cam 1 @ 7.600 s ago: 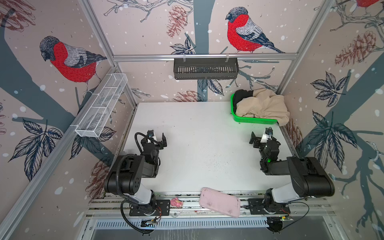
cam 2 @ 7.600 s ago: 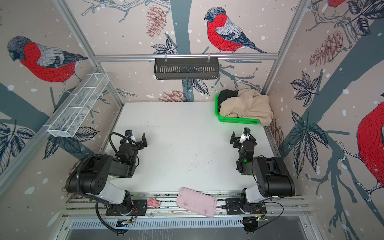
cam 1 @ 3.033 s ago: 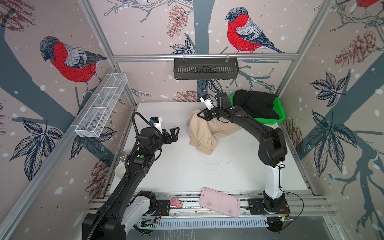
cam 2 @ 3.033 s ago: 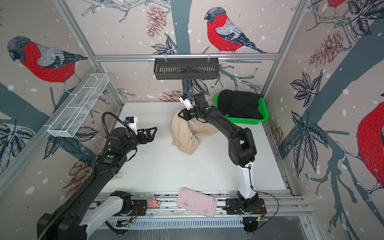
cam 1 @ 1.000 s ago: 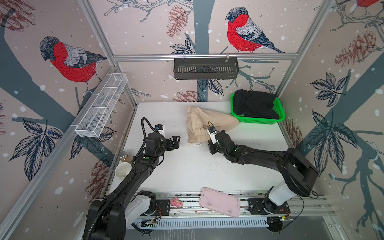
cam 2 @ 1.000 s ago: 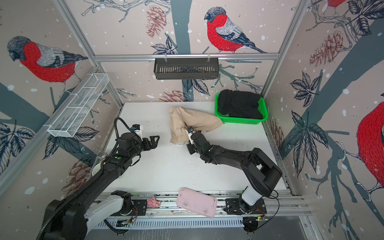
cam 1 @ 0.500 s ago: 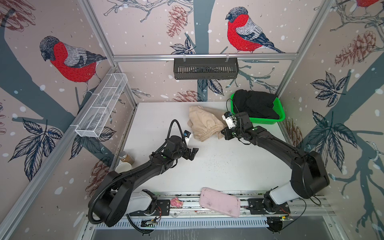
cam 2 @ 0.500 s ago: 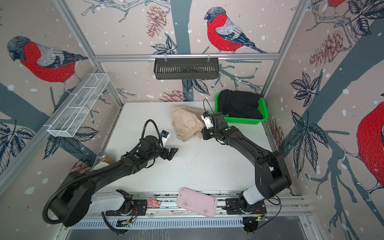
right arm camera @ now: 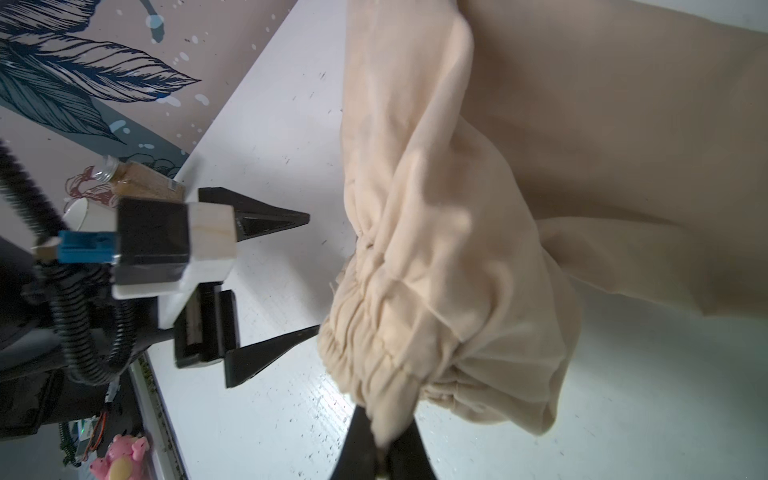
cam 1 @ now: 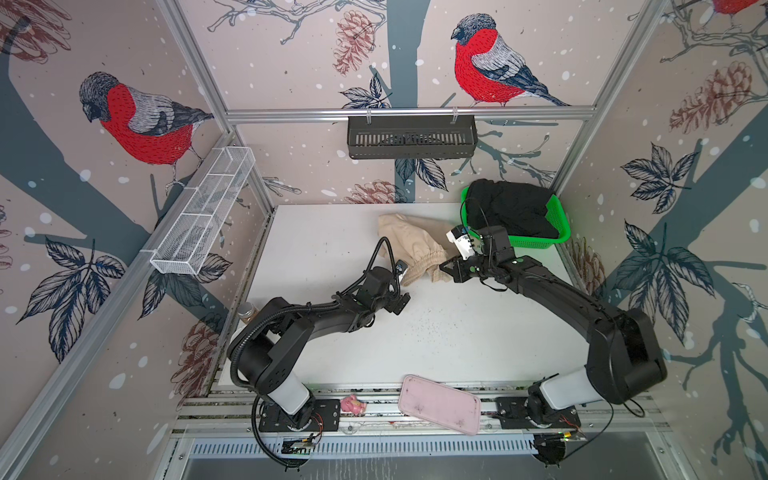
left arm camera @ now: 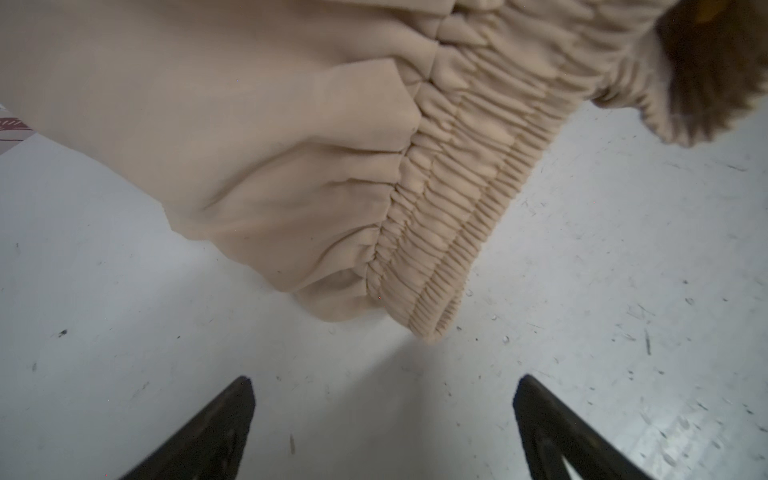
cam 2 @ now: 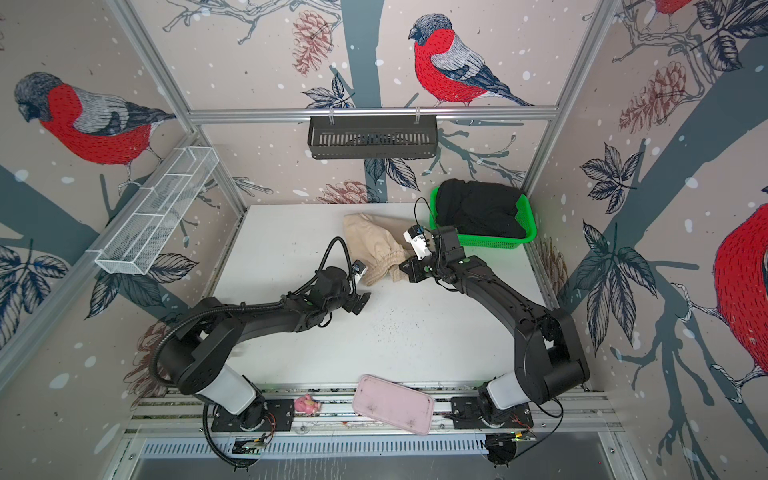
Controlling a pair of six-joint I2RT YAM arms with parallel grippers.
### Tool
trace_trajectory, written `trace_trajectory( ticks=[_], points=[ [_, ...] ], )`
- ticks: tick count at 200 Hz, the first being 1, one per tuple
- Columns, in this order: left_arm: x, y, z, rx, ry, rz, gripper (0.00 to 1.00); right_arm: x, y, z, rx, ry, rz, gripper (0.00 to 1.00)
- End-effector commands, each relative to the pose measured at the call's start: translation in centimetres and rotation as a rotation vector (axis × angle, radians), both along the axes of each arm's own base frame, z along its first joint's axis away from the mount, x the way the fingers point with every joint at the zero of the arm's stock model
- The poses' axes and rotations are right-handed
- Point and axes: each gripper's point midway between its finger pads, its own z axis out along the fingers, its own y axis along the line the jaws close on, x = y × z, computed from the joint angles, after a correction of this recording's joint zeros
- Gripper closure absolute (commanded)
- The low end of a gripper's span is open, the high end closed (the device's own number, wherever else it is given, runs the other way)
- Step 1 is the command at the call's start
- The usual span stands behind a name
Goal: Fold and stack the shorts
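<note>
While the right gripper (right arm camera: pixel 380 446) is clamped on only a small pinch of the beige shorts (cam 1: pixel 409 245) at the gathered waistband, the main risk I see is the cloth slipping free or bunching tighter under a pull. These shorts lie crumpled on the table (cam 1: pixel 436 345) toward its back, just beside the green basket (cam 1: pixel 536 242), where the black shorts (cam 1: pixel 507 210) sit in a heap.

The left gripper (left arm camera: pixel 384 380) stands spread wide and empty, low over the table, with its tips just short of the waistband's other corner. If it closes too soon, it may catch nothing, or only one layer, and the waistband would then spread out twisted. If it goes in too low, its tips could scrape the table. Both grippers are near each other, so a crossing pull might bring them into contact. A tug toward the basket could drag cloth over its rim.

Room looks generous. The middle and front of the table are bare, well apart from the pink tray (cam 1: pixel 438 403) at the front edge. Only the back wall and the basket crowd the far side.
</note>
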Motion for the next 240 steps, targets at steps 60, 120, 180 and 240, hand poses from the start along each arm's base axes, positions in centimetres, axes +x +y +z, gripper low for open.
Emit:
trace_trajectory(
  ticks=[60,120,180,240],
  points=[
    [2.8,-3.4,-0.1,-0.002,-0.043,-0.037,0.08,-0.3,0.6,2.4,0.131,-0.048,0.055,0.99],
    [-0.3,-5.9,-0.9,-0.087,0.04,-0.171,0.08,0.3,0.7,2.5,0.135,-0.047,0.048,0.99],
    [3.8,-3.5,-1.7,0.025,-0.084,0.074,0.09,-0.3,0.9,3.8,0.167,-0.061,0.067,0.99],
    [5.7,-2.5,2.3,0.002,-0.252,0.168,0.53,-1.2,0.8,3.6,0.18,-0.057,0.082,0.99]
  ],
)
